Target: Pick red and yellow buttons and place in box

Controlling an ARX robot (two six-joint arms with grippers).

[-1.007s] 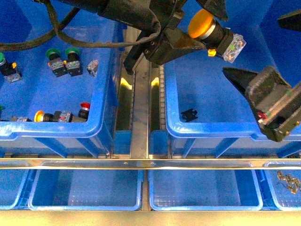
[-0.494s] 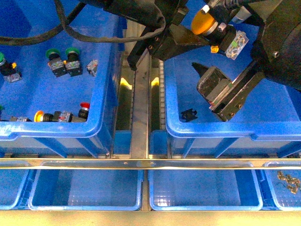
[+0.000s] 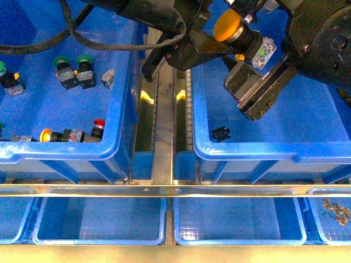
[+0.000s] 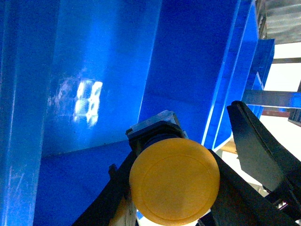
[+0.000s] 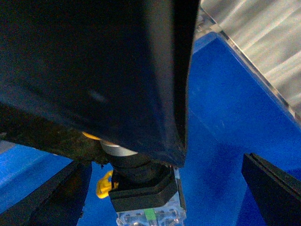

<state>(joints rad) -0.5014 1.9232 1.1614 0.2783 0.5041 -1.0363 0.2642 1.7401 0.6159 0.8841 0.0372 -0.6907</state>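
Yellow button [image 3: 228, 26]: mushroom-capped push-button switch, clamped in the left gripper [image 3: 241, 34] and held aloft over the box [image 3: 247, 149], presumably for release or handover. Right gripper [image 5: 165, 165]: fingers spread, flanking the switch's clear-based block from just beneath, apparently without contact.

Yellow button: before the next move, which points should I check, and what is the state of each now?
1. Left pincer shut on the yellow button: ok.
2. Button held above the box: ok.
3. Right pincer open, one finger on each side of the button's body: ok.
4. Right pincer touching the button: cannot tell.
5. Small black part on the box floor lies away from the button: ok.
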